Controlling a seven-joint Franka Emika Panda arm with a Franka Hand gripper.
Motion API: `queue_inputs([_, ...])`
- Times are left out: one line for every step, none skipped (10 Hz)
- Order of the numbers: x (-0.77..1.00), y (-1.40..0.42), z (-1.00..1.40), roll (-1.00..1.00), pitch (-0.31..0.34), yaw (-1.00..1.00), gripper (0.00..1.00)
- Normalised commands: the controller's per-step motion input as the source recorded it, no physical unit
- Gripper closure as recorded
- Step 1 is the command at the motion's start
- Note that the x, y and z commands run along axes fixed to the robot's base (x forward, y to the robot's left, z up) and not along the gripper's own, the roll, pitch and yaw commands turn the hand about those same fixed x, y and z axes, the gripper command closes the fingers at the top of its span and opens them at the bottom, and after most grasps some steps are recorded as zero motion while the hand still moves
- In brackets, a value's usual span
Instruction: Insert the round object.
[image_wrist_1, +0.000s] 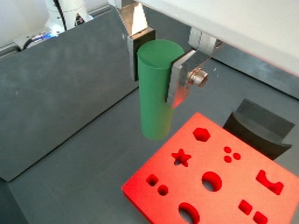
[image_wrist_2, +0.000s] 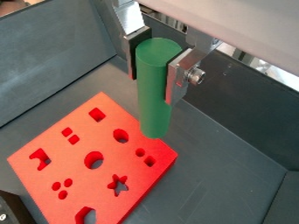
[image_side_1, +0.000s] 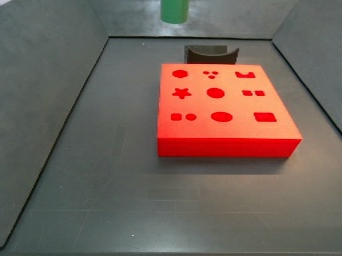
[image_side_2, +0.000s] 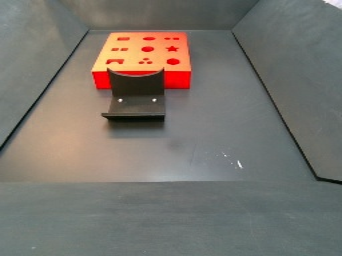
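Observation:
My gripper (image_wrist_1: 156, 74) is shut on the round object, a green peg (image_wrist_1: 156, 98). It holds the peg upright by its upper end, high above the floor. Both wrist views show this, with the gripper (image_wrist_2: 155, 70) closed around the peg (image_wrist_2: 156, 98). In a side view only the peg's lower end (image_side_1: 174, 10) shows, at the picture's top edge, above the space beyond the dark grey curved block. The red block (image_side_1: 221, 140) lies flat on the floor with several shaped holes, one a round hole (image_side_1: 215, 93). The peg hangs beside the red block (image_wrist_1: 198, 201), not over the round hole (image_wrist_1: 212, 181).
A dark grey curved block (image_side_1: 209, 50) stands against the red block's end, also seen in a side view (image_side_2: 134, 95) and a wrist view (image_wrist_1: 263, 127). Dark walls (image_side_1: 67, 110) enclose the floor.

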Motion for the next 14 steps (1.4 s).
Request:
queue_inputs([0.36, 0.21, -0.39, -0.01, -0.063, 0.03, 1.0])
queue_inputs([0.65, 0.24, -0.38, -0.01, -0.056, 0.11, 1.0])
queue_inputs([0.92, 0.33, -0.33, -0.05, -0.104, 0.14, 1.0])
queue_inputs([0.98, 0.34, -0.25, -0.06, -0.119, 0.1, 1.0])
queue_inputs([1.0, 0.29, -0.16, -0.01, -0.12, 0.07, 1.0])
queue_inputs([1.0, 0.27, -0.13, 0.0, -0.114, 0.05, 1.0])
queue_inputs([1.0, 0.34, -0.28, 0.0, -0.073, 0.01, 1.0])
queue_inputs([0.96, 0.31, -0.51, 0.03, -0.06, 0.0, 1.0])
queue_inputs([0.95, 0.27, -0.57, 0.05, -0.051, 0.0, 1.0])
queue_inputs([0.94, 0.26, -0.59, 0.06, -0.033, 0.0, 1.0])
queue_inputs([0.84, 0.19, -0.61, 0.07, 0.0, 0.0, 1.0])
queue_inputs([0.69, 0.08, -0.6, 0.1, 0.084, 0.0, 1.0])
queue_inputs([0.66, 0.0, -0.58, 0.13, 0.163, 0.0, 1.0])
queue_inputs([0.54, 0.0, -0.45, 0.14, 0.204, -0.01, 1.0])
